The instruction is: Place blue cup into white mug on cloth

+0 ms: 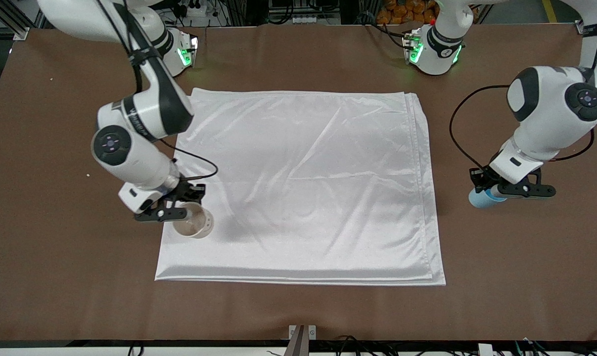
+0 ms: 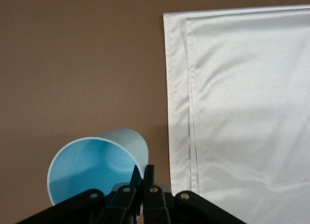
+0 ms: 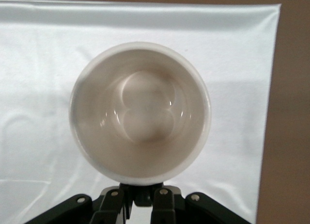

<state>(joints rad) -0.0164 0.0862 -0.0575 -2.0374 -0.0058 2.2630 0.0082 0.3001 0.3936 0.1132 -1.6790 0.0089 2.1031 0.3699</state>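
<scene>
The mug (image 1: 193,223) is over the cloth (image 1: 303,188), resting on it or not, toward the right arm's end, the right gripper (image 1: 172,210) pinching its rim. Above the bare surface (image 1: 526,257), the left gripper (image 1: 501,192) pinches the cup (image 1: 481,199); I'd carry it level, then lower it straight in.

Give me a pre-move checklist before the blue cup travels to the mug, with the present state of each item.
1. Left hand shut on the blue cup: ok, fingers pinch its rim.
2. Blue cup empty: ok.
3. Right hand shut on the white mug: ok, gripping its rim.
4. White mug empty: ok.
5. White mug over the cloth, near its edge at the right arm's end: ok.
6. White mug resting on the cloth: cannot tell.
</scene>
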